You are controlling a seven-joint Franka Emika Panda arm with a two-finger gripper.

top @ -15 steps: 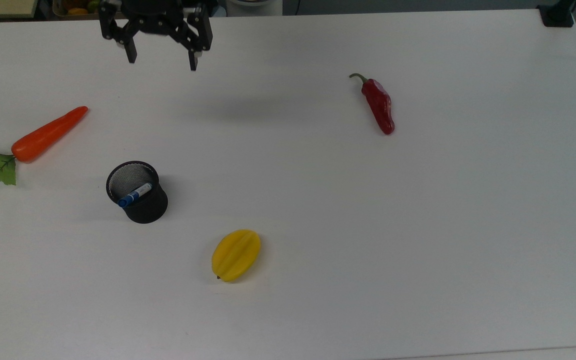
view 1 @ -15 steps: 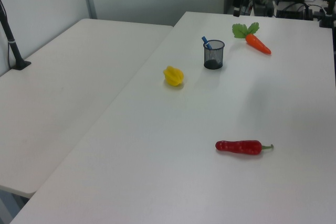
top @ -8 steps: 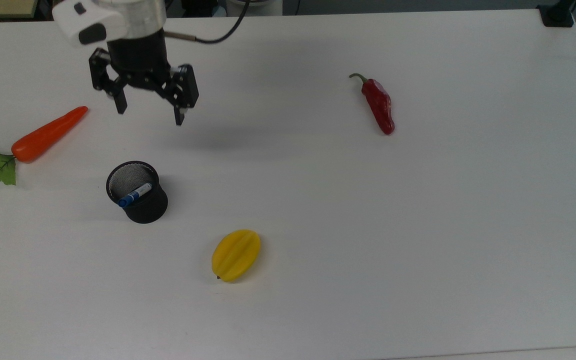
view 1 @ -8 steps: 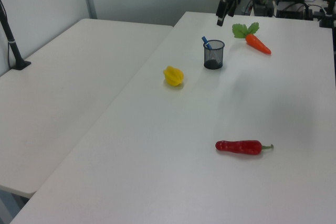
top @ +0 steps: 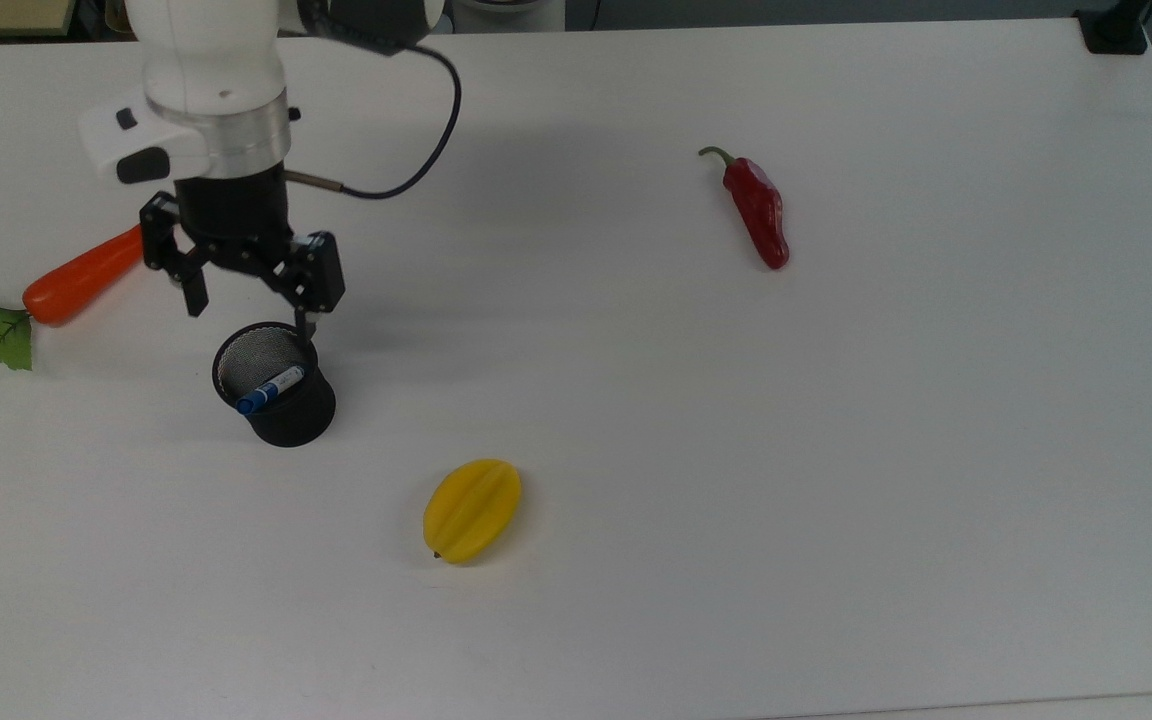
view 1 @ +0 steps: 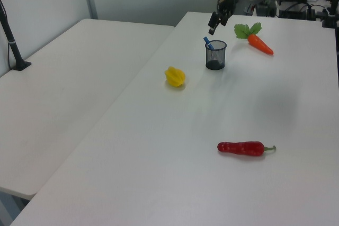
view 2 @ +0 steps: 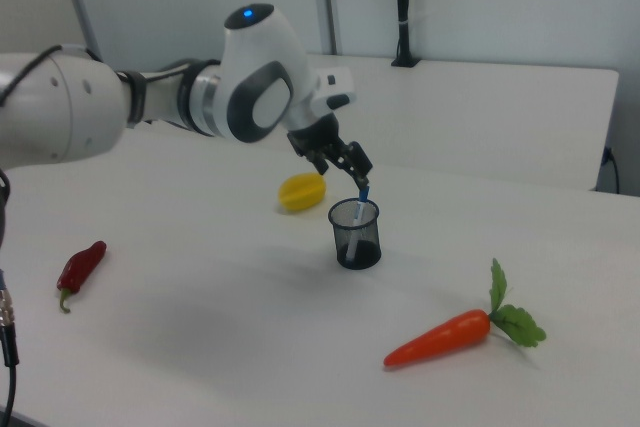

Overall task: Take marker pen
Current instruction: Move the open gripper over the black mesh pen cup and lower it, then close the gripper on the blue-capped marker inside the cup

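Top view: one of everything on the white table (top: 836, 450). That's one marker pen (top: 270, 390), one black mesh cup (top: 276, 385), one carrot (top: 86, 275), one red chilli (top: 758, 208) and one yellow fruit (top: 472, 510). The pen leans inside the cup, blue cap up at the rim. The gripper (top: 248, 305) hangs just above the cup's far rim with its fingers spread wide, holding nothing. Half a second ago it was farther back from the cup, near the table's top edge, so it has closed in and now overlaps the carrot's end.

Left view: same count. The pen (view 1: 208, 42) pokes out of the cup (view 1: 215, 55), and the gripper (view 1: 216, 23) sits just above it. It was higher and farther from the cup before.

Right view: the pen (view 2: 362, 198) stands in the cup (view 2: 356, 232), and the gripper (view 2: 345, 169) is right over its top, fingers apart. The carrot (view 2: 440, 337) lies nearer the camera than the cup, while the yellow fruit (view 2: 301, 191) is behind the cup and the chilli (view 2: 80, 267) is well off toward the right view's left.
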